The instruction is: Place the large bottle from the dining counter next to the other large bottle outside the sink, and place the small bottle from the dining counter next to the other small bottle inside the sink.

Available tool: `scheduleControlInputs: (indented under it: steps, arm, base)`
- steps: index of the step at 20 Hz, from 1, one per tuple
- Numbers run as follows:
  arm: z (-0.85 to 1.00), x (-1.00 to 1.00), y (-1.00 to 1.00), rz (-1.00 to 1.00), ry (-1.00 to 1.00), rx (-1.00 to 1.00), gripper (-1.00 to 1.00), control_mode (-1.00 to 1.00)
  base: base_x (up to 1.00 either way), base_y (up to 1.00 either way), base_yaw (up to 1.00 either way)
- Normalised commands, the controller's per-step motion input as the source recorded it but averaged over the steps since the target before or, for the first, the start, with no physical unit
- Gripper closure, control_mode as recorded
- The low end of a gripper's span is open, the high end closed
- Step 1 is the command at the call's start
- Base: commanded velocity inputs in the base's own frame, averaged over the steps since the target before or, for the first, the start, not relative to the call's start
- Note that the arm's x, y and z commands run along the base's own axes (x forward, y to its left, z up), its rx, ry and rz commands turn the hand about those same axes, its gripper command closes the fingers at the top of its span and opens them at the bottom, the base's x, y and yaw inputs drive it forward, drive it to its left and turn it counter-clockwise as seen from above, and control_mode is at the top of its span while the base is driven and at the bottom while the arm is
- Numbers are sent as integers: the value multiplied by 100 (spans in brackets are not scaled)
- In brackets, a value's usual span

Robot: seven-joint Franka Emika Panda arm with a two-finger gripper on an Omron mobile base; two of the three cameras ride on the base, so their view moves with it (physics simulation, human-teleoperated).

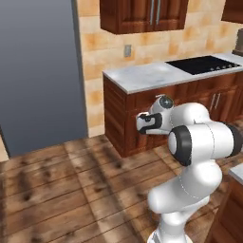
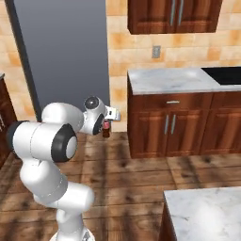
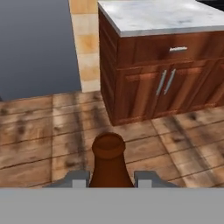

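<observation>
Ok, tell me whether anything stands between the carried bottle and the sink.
That can't be settled here. The gripper is shut on a brown bottle, carried above the wood floor. Ahead stand a marble-topped cabinet run and a stovetop. Open floor lies between the bottle and the cabinets.

A wooden plank floor [image 1: 71, 190] carries the cabinets. The marble counter [image 1: 152, 73] above holds a black stovetop [image 1: 201, 64] toward its right end.

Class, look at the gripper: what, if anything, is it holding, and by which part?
The gripper holds the small bottle, a dark brown one, by its body below the neck; the cap end points away from the hand.
</observation>
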Motion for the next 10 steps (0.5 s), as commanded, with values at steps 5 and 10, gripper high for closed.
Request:
scheduleControlInputs:
  steps: [5,10]
  arm:
    - [0,0,0,0,0,0,100,100]
    - [0,0,0,0,0,0,100,100]
  base:
    - [47,31,-42]
    - [48,26,-44]
